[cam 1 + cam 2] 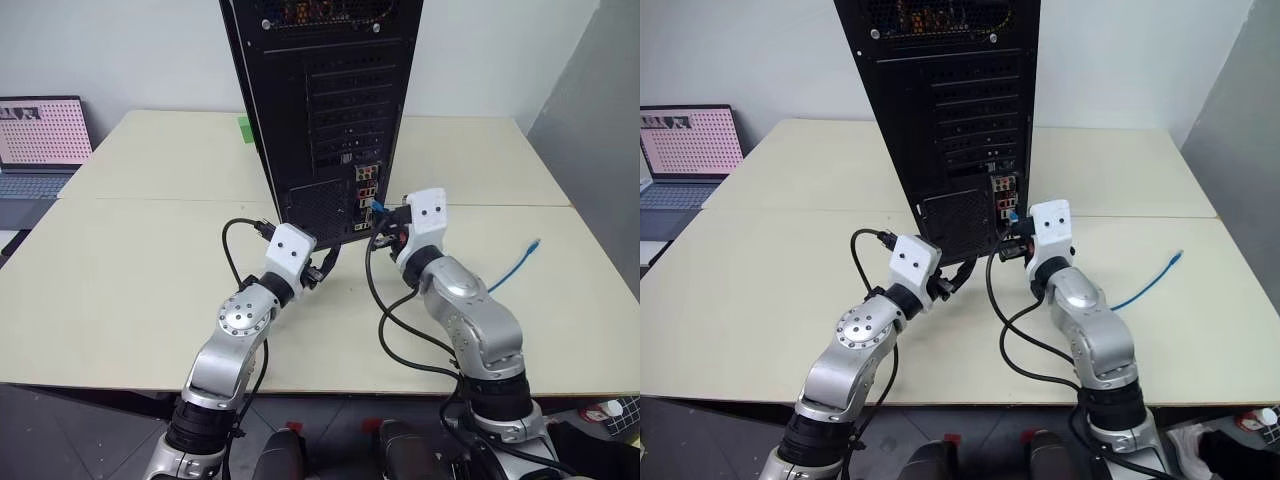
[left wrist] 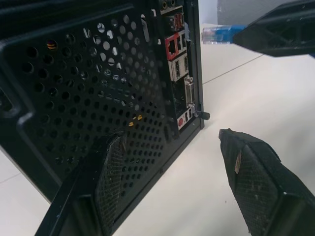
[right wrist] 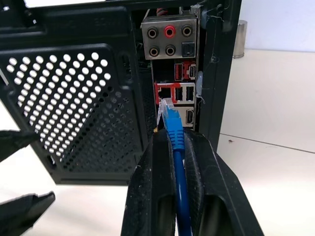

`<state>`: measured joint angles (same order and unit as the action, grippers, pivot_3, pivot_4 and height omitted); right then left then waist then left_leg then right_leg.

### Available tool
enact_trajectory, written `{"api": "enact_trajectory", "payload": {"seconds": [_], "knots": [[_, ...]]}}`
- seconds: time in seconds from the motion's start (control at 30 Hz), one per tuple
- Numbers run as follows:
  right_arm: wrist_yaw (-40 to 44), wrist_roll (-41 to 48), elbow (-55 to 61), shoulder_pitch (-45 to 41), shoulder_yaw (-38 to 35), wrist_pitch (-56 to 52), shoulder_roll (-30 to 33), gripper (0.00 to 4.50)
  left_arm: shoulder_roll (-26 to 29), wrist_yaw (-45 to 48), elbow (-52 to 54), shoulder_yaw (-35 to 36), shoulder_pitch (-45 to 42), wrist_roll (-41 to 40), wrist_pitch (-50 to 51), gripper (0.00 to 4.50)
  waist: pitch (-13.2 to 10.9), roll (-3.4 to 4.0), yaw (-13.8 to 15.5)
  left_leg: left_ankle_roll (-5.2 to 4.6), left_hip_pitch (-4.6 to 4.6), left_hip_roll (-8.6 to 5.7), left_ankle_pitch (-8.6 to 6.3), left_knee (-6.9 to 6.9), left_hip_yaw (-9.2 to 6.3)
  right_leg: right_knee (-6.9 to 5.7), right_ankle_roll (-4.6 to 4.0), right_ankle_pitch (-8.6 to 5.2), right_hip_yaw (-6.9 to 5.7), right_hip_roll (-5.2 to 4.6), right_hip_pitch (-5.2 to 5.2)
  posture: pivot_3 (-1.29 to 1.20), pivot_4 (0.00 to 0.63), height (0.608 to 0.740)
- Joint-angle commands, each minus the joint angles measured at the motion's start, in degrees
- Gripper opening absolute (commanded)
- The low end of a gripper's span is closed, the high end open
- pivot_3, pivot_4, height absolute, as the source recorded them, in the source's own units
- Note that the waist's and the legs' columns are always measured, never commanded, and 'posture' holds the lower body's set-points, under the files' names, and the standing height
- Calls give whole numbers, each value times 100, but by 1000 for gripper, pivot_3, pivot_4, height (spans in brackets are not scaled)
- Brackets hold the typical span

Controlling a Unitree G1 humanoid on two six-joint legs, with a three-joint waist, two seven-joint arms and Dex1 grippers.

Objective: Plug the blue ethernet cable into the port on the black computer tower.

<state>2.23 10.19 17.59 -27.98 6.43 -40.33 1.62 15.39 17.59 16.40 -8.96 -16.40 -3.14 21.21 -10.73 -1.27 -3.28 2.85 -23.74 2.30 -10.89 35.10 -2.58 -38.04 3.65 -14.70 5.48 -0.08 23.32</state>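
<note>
Pale cream tables (image 1: 150, 260) pushed together, plain white wall (image 1: 130, 50), laptop (image 1: 40, 145) at left, possibly grey partition (image 1: 600, 130) right.

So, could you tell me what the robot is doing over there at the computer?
The robot is plugging a blue ethernet cable into the back of the black computer tower. Its right gripper is shut on the cable just behind the clear plug and holds the plug right at the connector strip, by the red-framed port, not yet seated. The left gripper hangs open beside the tower's mesh vent, holding nothing.
</note>
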Motion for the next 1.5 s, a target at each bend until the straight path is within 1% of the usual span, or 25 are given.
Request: {"api": "enact_trajectory", "payload": {"seconds": [0.03,0.17,0.37,0.5,0.73,1.5], "knots": [[-196,-54,12,-173,-56,36,-255,1,-8,-32,259,65,-47,71,-91,3186,0,0,0,0,0,0,0,0,0,0,0,0,0,0,0,0,150,740],[-343,-89,-104,-274,-79,1,-447,1,-23,-56,258,72,-27,106,-90,3186,0,0,-1,0,-1,0,0,-1,0,1,0,0,0,0,1,0,150,740],[-383,-153,-283,-368,-94,82,-546,0,-27,-12,285,40,-2,121,-118,3186,0,0,-1,0,-3,0,0,-1,0,2,-1,0,-1,0,3,0,150,740],[-314,-162,-410,-431,-108,136,-555,0,-85,112,338,111,17,-103,-97,3186,0,0,-2,0,-4,0,0,-1,0,2,0,0,-1,0,4,0,150,740],[-243,-206,-556,-479,-94,244,-583,0,-66,159,314,203,24,-181,-158,3186,0,0,-3,0,-6,0,0,-2,0,2,-1,0,0,0,6,0,150,740],[-273,-341,-1019,-652,-204,618,-497,0,-12,228,256,233,67,-109,-194,3186,0,0,-9,0,-8,0,0,-4,1,3,-1,0,1,0,12,0,150,740]]}}
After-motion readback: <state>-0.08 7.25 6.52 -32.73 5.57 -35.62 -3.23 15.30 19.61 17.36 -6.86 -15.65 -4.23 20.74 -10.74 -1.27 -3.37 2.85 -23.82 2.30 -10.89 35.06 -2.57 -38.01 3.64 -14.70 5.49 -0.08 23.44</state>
